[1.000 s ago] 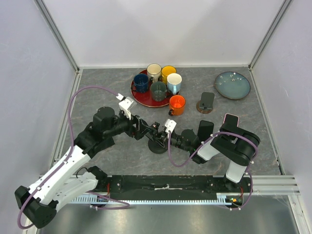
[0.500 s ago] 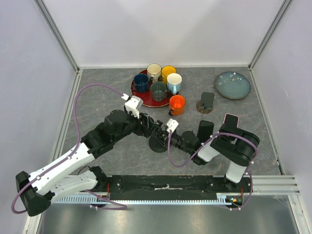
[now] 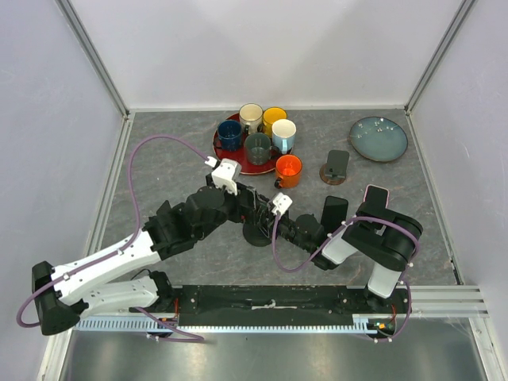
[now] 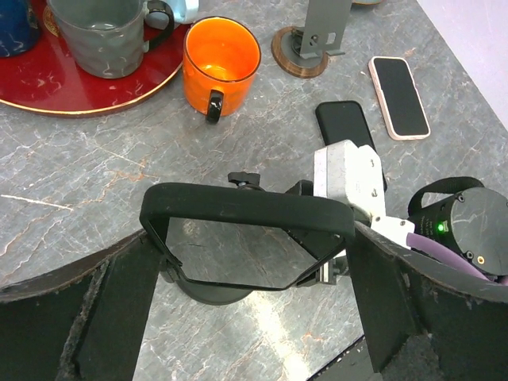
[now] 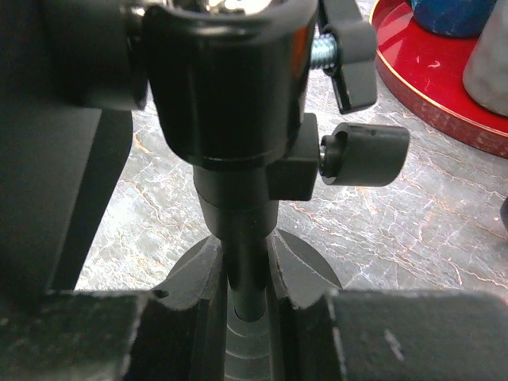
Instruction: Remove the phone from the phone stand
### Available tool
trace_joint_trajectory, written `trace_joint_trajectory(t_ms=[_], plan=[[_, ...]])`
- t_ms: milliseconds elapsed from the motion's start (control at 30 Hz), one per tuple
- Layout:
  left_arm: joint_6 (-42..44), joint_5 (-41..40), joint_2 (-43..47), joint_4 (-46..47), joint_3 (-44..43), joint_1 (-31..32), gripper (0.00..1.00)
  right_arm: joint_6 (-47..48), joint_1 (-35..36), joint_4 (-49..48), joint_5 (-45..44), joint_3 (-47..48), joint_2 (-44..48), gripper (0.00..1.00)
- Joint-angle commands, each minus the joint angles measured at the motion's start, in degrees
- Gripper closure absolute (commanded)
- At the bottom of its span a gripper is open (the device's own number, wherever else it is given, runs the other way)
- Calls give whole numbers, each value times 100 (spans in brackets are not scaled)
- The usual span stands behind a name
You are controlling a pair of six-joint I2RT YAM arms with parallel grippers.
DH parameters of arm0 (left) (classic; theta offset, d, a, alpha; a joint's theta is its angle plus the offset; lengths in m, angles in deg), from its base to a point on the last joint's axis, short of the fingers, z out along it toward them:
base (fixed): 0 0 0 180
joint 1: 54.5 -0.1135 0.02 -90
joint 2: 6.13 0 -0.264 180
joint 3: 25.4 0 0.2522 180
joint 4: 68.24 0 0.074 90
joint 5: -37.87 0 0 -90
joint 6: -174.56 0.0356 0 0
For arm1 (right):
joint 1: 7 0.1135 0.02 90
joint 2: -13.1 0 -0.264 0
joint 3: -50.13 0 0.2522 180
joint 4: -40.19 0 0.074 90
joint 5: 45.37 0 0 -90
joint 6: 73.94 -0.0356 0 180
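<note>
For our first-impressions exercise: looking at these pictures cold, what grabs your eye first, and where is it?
Mid-table, both arms converge on a black phone stand: the right gripper has its jaws around the stand's post, and the left gripper frames its dark holder. Behind them, a red tray of mugs with an orange mug beside it; right of that, two phones lie flat.

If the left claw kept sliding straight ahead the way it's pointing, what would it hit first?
Probably the black phone-stand cradle already sitting between the left gripper's open fingers. Just beyond it is the right arm's white wrist camera block, though depth is hard to judge.
</note>
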Motion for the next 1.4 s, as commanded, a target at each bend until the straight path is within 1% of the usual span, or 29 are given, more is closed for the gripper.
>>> trace_joint_trajectory(t_ms=[0,333,500,667,833,900,1033,1133,1200,1233,1267,1300,1367], plan=[[-394,-314,-70,167,-310,223,0,-331,-54,-47,-540,-49,57,100],[-834,-1263,-122,-351,-398,328,0,-357,-10,-56,-716,-75,75,100],[-878,-1492,-228,-361,-460,416,0,-375,34,-56,-935,-93,84,100],[-825,-1527,-377,-168,-574,521,0,-384,139,-47,-1304,-93,75,100],[-807,-1914,-570,-35,-723,636,0,-454,376,-21,-2033,-84,75,100],[-807,-2159,-667,-62,-811,688,0,-489,447,67,-2497,-58,75,100],[-781,-2345,-860,-79,-925,750,2,-533,701,164,-3228,12,31,100],[-702,-2433,-992,-88,-1048,776,8,-481,895,243,-3738,109,-56,100],[-632,-2485,-1089,-88,-1136,785,9,-419,1061,278,-4167,197,-92,100],[-614,-2494,-1107,-97,-1154,803,13,-384,1115,278,-4326,232,-162,100],[-614,-2503,-1159,-123,-1198,803,13,-340,1159,278,-4467,285,-188,100],[-614,-2512,-1177,-123,-1216,812,13,-340,1211,278,-4799,311,-215,100],[-623,-2503,-1212,-167,-1251,829,13,-331,1317,278,-5065,399,-311,100]])
